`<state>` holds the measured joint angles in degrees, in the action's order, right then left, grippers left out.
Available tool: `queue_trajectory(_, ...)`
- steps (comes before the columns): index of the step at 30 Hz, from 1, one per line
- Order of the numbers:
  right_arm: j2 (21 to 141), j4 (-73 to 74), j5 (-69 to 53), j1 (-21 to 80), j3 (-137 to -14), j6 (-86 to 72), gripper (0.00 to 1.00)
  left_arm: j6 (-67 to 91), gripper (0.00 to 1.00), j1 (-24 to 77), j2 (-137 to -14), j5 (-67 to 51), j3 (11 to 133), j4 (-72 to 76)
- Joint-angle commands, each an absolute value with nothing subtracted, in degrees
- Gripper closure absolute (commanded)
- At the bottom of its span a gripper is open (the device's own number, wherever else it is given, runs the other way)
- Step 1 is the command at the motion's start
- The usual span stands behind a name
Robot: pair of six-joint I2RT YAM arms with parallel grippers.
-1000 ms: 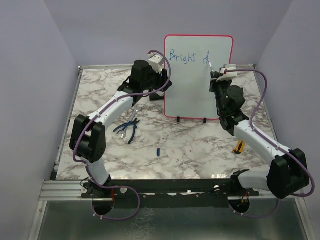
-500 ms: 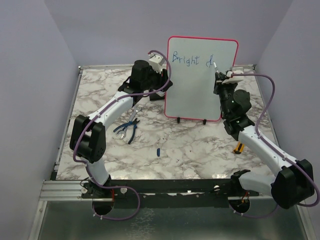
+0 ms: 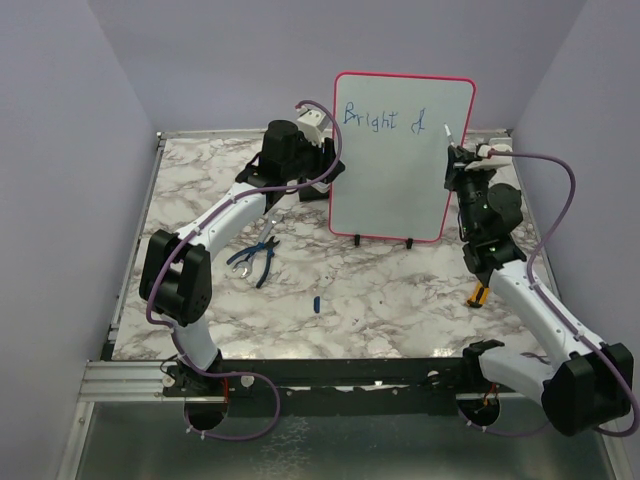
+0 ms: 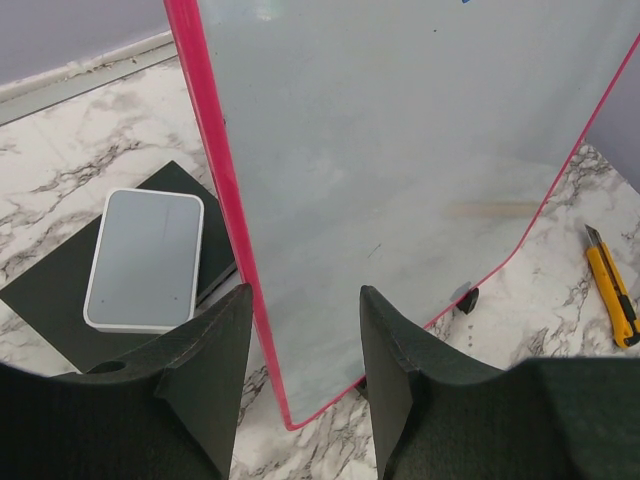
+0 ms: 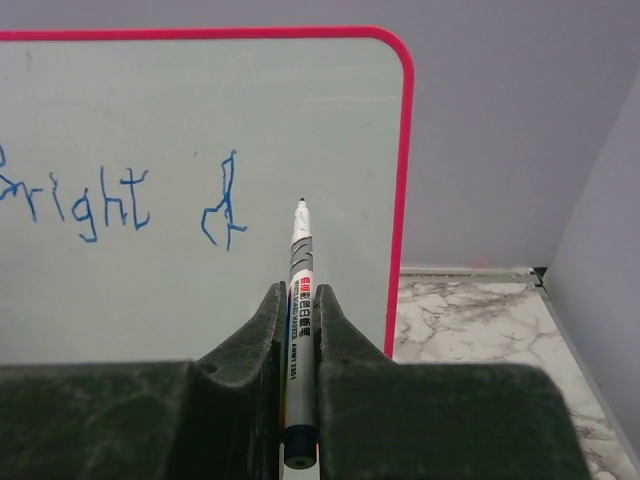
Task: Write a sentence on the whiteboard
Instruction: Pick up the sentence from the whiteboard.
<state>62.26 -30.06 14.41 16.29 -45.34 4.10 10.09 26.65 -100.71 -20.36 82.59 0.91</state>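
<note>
Top external / board: large upright whiteboard (image 3: 390, 190) with a pale face and thin red frame stands at 12 o'clock on the marble-patterned table (image 3: 200, 300).
Top external / progress: blue handwritten sentence (image 3: 380, 117) runs along the board's top edge and reads one word plus a single letter. The lower board is blank, so I judge most of the writing is left.
Top external / hard to read: the strokes are tiny, and the table behind the board is hidden.
Left wrist / fingers: left gripper (image 4: 303, 300) has its fingers part-way apart, one on each side of the board's red 9 o'clock edge. Can't tell whether they touch it.
Left wrist / cut off: only the blank lower face shows, with the writing out of frame at 12 o'clock. A pale grey rounded block (image 4: 145, 260) on a black pad sits at 9 o'clock, and a yellow utility knife (image 4: 612, 290) at 3 o'clock.
Right wrist / fingers: right gripper (image 5: 300, 300) is clamped tight on a thin grey-and-white marker pen (image 5: 300, 245).
Right wrist / progress: the tip points just past the last letter, toward 3 o'clock.
Right wrist / unclear: can't tell whether the tip touches the board. The first letters are cut off at 9 o'clock.
</note>
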Motion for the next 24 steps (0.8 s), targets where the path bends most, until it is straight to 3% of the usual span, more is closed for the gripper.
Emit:
queue_trajectory(1,60.38,-29.17,10.46,16.20,-44.52,2.90,0.99,10.24,0.52,26.72,-98.91,-21.24,82.78,1.22)
queue_trajectory(24,56.45,-26.77,0.78,11.95,-43.42,0.67,0.99,11.15,0.52,26.72,-99.54,-21.09,81.67,1.32)
